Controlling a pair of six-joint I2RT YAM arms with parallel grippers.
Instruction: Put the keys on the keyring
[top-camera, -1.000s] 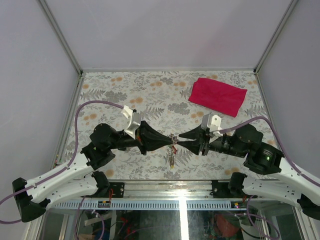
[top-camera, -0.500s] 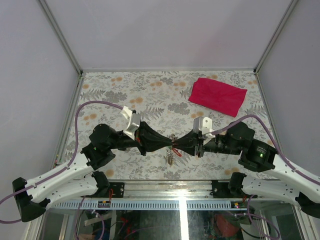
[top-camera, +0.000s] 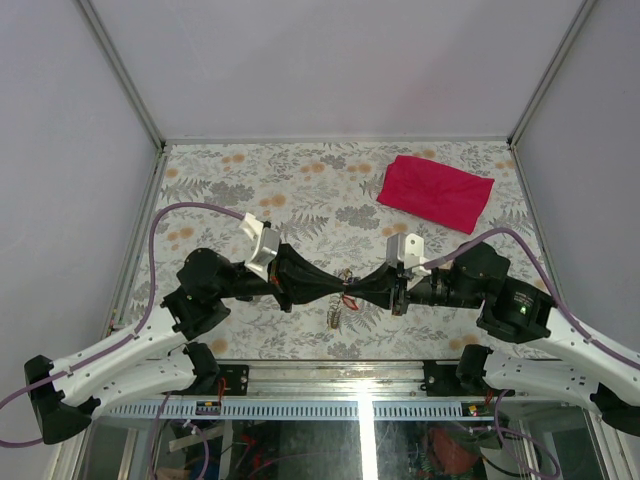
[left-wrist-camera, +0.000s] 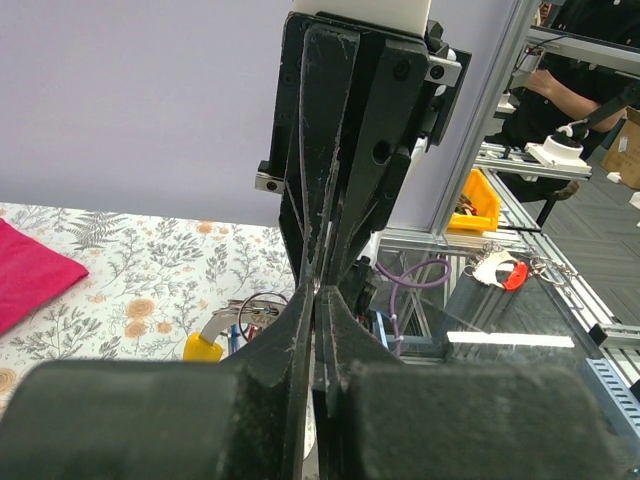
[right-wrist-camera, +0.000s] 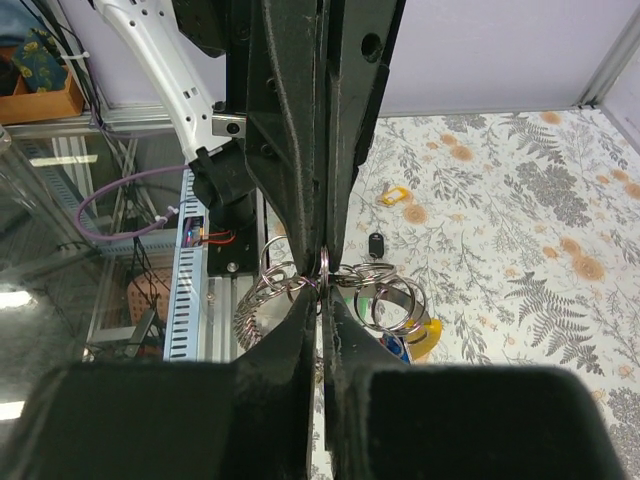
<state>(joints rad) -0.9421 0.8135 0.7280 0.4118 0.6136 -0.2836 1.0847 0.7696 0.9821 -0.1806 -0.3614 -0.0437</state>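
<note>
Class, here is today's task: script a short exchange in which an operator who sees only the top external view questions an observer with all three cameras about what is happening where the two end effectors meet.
Operator: From above, the tips hide each other. Is the right end effector gripping anything?
Observer: Yes. In the right wrist view its fingers are shut on a thin silver ring of the keyring.
Operator: And the left end effector?
Observer: It is shut too, and its tips meet the right's at that same ring.
Operator: What hangs below?
Observer: A cluster of rings carrying a yellow tag and a blue tag.
</note>
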